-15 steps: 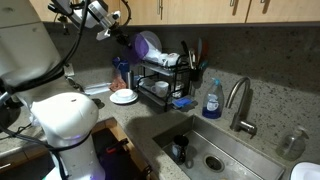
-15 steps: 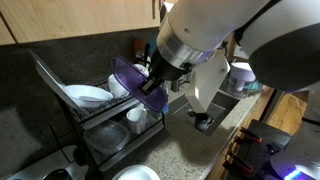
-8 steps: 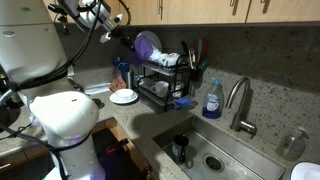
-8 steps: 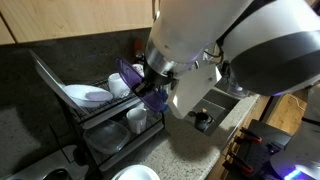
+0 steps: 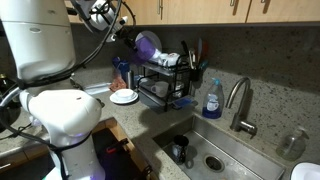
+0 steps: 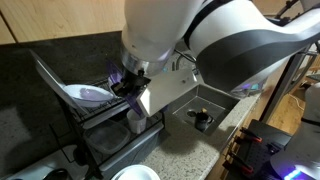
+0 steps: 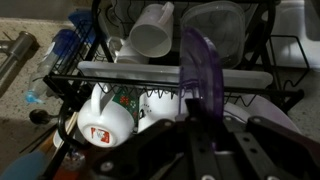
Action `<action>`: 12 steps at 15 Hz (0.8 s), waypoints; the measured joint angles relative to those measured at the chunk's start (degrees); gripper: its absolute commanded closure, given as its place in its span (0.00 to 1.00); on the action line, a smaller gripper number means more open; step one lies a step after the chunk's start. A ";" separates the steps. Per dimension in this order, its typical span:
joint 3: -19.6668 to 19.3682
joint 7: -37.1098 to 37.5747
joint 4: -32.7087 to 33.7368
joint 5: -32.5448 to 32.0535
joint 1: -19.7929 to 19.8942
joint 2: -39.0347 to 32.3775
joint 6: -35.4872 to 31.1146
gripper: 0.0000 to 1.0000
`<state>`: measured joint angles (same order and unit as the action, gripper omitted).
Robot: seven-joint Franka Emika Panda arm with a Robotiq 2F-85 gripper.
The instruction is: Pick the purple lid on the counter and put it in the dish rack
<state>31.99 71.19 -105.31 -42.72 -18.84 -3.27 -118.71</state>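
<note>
The purple lid [image 7: 202, 75] stands on edge in my gripper [image 7: 196, 112], whose fingers are shut on its upper rim. It hangs just above the top tier of the black wire dish rack [image 7: 170, 70]. In an exterior view the lid [image 5: 146, 44] shows at the rack's [image 5: 165, 80] near upper end, with the gripper [image 5: 128, 38] behind it. In an exterior view the arm hides most of the lid; a purple sliver [image 6: 118, 75] shows over the rack [image 6: 95, 125].
In the rack are white mugs [image 7: 103, 118], an upturned cup [image 7: 152, 32], a clear container [image 7: 215, 22] and a white plate [image 6: 85, 95]. A white plate [image 5: 124, 97] lies on the counter [image 5: 110, 108] beside the rack. A blue soap bottle [image 5: 211, 100], faucet [image 5: 240, 105] and sink [image 5: 215, 150] lie beyond.
The arm has carried the lid further over the rack's top tier; in an exterior view the arm now covers the middle of the lid.
</note>
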 measured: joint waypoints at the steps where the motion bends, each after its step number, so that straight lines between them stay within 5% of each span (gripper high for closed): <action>1: -0.99 0.07 1.23 0.00 -0.98 -0.83 0.03 0.99; 12: -8.80 2.29 10.14 -3.18 -7.77 -7.13 1.38 0.99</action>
<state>23.19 73.47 -95.18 -45.90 -26.61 -10.40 -117.33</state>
